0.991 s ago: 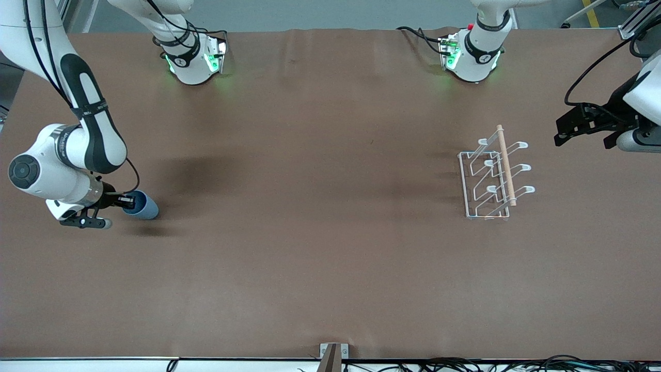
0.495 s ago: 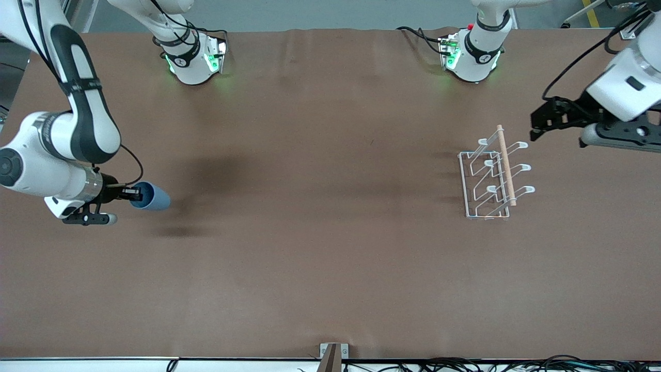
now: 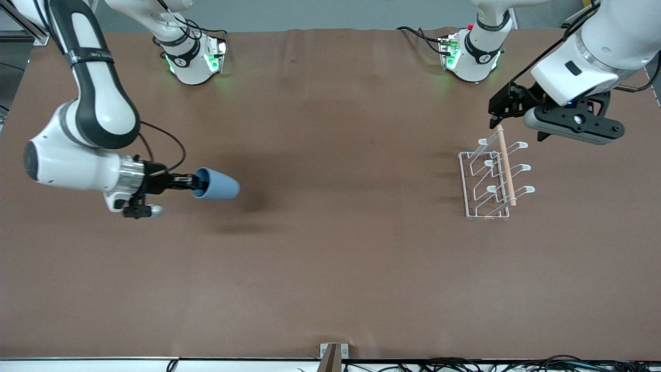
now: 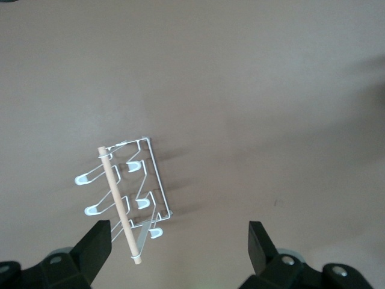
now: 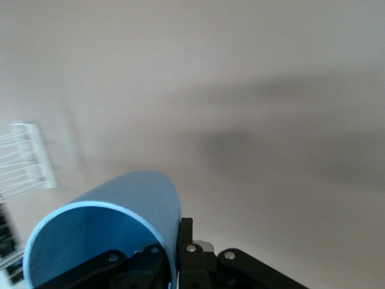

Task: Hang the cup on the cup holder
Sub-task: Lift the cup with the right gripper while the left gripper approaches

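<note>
Transport step, we judge: right gripper (image 3: 192, 182) is pinched on the rim of the cup (image 3: 217, 184), one finger inside the mouth and one outside, cup lying sideways in the air over bare table (image 3: 330, 268) toward the right arm's end, base pointing at the cup holder (image 3: 490, 175). To do it well we'd keep the pinch firm, carry the cup high enough to clear the prongs, then bring the mouth down over one upward-angled prong rather than against the wooden rod (image 3: 505, 163). Cup holder sits on the table toward the left arm's end, well apart from the cup. Left gripper (image 3: 503, 106) hangs over the rod's end farthest from the front camera, fingers (image 4: 96, 245) spread wide and empty; from the left wrist view the rack lies below it, partly between the tips.
</note>
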`<state>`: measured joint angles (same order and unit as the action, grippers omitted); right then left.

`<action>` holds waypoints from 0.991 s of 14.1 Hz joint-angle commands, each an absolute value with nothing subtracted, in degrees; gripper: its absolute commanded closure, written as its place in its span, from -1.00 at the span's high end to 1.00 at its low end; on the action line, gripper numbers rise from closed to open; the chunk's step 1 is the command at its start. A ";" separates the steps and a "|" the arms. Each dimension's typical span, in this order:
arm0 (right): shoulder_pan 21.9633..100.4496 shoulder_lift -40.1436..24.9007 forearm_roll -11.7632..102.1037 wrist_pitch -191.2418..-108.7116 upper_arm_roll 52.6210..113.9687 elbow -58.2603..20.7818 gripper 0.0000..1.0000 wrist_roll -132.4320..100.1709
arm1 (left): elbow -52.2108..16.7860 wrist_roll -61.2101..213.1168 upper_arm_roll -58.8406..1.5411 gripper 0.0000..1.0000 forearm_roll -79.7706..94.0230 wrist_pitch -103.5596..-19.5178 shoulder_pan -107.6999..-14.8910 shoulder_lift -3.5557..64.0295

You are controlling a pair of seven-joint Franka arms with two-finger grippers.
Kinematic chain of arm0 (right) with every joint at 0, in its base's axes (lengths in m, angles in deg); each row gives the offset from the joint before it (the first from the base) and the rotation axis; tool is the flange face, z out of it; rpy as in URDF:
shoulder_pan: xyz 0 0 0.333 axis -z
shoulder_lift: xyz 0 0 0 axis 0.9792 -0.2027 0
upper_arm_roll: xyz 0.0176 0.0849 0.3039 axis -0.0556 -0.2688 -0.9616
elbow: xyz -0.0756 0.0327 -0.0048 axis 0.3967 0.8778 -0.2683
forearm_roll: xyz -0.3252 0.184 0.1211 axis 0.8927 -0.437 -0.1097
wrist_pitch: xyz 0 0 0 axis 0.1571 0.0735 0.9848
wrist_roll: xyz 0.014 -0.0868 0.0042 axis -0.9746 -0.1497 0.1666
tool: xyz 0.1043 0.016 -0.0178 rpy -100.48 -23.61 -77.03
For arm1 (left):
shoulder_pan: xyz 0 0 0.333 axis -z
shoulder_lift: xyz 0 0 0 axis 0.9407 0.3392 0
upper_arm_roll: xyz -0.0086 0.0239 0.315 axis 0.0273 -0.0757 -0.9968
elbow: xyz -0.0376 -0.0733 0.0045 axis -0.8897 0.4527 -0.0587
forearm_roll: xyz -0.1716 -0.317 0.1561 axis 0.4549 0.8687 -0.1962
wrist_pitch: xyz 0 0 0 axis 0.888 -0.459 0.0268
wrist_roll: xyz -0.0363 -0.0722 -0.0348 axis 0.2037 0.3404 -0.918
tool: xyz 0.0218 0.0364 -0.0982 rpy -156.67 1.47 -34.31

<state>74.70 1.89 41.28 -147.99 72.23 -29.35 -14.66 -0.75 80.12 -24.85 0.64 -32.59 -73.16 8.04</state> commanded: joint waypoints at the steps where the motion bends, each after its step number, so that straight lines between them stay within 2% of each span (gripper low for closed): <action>1: 69.18 1.43 32.04 -150.01 72.49 -28.35 -0.99 -14.31 | 0.53 80.47 -22.03 1.00 1.47 -31.48 -73.34 8.31; 4: 63.47 -1.98 19.73 -151.16 72.57 -25.81 -0.99 -14.13 | 0.44 80.73 -16.58 1.00 1.56 -31.56 -72.90 9.09; 9: 60.99 -7.88 11.71 -149.85 72.22 -19.84 -0.99 -13.09 | 0.53 81.26 -10.24 1.00 1.56 -35.86 -66.14 11.38; 12: 62.22 -11.92 9.07 -140.12 72.31 -15.70 -0.99 -9.22 | 0.44 83.80 -9.62 1.00 1.56 -42.00 -61.92 15.23; 14: 63.19 -13.24 7.14 -136.93 72.40 -15.25 -0.99 -6.15 | 0.44 87.22 -9.71 1.00 1.47 -47.18 -59.63 17.79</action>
<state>61.77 -10.92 9.60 -140.29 72.70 -17.43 -9.19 -0.85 83.84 -9.90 1.21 -43.87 -60.84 14.66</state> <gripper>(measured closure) 0.952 0.000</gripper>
